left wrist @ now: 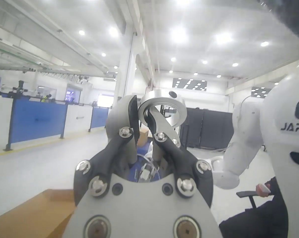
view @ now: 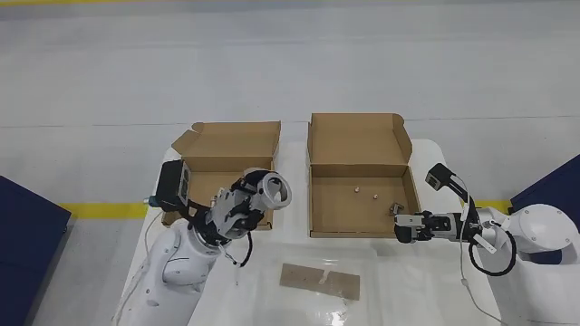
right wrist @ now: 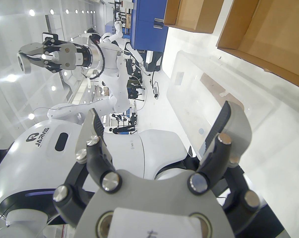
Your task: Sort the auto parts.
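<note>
Left gripper (left wrist: 140, 111): fingers closed onto the wall of a silver machined metal ring with a small round hole in its outer face (left wrist: 161, 96). One finger bears on the outside of the ring and the other passes through its bore. In the top view this gripper and the ring are raised above the white table (view: 435, 281), over the near right corner of the left open brown cardboard box (view: 227, 149). Right gripper (right wrist: 159, 125): fingers spread wide apart, ribbed pads exposed, nothing between them. In the top view it is raised above the near right corner of the right open brown cardboard box (view: 353, 213), over the front wall and pointing along it. This second box stands beside the first with a narrow gap between them, and both have their lids folded back on the far side. Two small pale parts (view: 397, 206) and one larger grey metal part lie loose on the floor of the right box, apart from one another; their type cannot be determined. A flat brown cardboard piece (view: 319, 281) lies on the table nearer the robot, between the two arms, under a transparent plastic cover or tray.
</note>
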Motion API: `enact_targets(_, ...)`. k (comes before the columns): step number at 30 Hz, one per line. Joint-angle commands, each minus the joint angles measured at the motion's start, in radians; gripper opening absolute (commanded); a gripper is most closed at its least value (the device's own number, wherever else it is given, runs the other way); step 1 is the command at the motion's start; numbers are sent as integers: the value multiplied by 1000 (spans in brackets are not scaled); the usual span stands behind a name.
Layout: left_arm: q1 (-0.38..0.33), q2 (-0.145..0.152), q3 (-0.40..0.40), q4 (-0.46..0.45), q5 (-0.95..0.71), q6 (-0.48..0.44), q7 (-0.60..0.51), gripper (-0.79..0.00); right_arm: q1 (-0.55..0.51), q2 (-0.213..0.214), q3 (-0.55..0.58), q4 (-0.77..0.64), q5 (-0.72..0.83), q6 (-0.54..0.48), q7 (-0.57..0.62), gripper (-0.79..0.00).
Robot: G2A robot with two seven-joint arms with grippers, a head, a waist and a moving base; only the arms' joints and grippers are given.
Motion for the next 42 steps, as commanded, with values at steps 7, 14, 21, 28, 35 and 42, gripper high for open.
enact_targets(7, 5, 15, -60, 76, 100, 17, -117, -785, 0, 0, 0, 0, 0, 0, 0, 0)
enact_targets(14, 9, 24, -92, 114, 144, 27, -172, -785, 0, 0, 0, 0, 0, 0, 0, 0)
enact_targets(21, 8, 26, -83, 102, 171, 47, -210, -785, 0, 0, 0, 0, 0, 0, 0, 0)
enact_targets(28, -21, 39, -119, 102, 289, 166, -404, -785, 0, 0, 0, 0, 0, 0, 0, 0)
enact_targets(35, -23, 48, -157, 75, 288, 228, -482, -785, 0, 0, 0, 0, 0, 0, 0, 0)
enact_targets(42, -23, 48, -157, 75, 288, 228, -482, -785, 0, 0, 0, 0, 0, 0, 0, 0)
